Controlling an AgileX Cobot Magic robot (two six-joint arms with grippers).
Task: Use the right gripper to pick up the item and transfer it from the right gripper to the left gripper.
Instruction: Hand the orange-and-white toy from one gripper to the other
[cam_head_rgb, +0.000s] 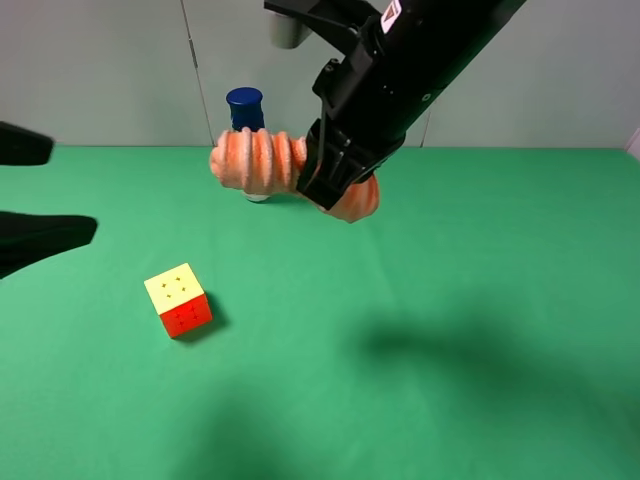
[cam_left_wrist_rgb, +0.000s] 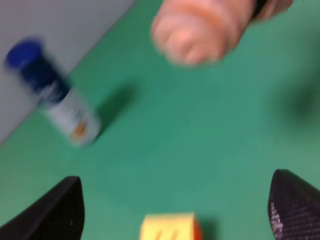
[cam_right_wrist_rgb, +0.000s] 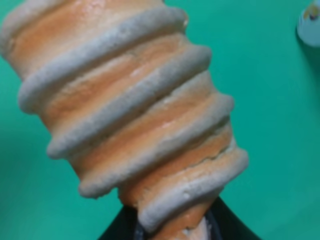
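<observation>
in the high view we see the right claw (cam_head_rgb: 335, 183) closed around the item (cam_head_rgb: 255, 160), pinching the orange-pink ribbed roll nearer its right end, so that most of its length sticks out toward 9 o'clock of the grip and a short stub shows at 4 o'clock. the roll lies roughly level and appears held up off the green table (cam_head_rgb: 480, 280), at about 11 o'clock from the middle of that view. the right wrist view shows the ribbed body rising out of the black fingers (cam_right_wrist_rgb: 120, 231), which press it from both sides. right behind the roll's free end, at its 12 o'clock, stands the blue-capped bottle (cam_head_rgb: 245, 108), its cap showing above the roll and a sliver of its base below. the yellow and red cube (cam_head_rgb: 178, 300) sits on the table at about 7 o'clock from the roll, well apart from it. the left claw (cam_head_rgb: 72, 187) comes in from the 9 o'clock edge, its two dark fingers spread wide with nothing between them, well short of the roll. its wrist view is blurred, yet we make out the roll's rounded end ahead of the spread fingers.
</observation>
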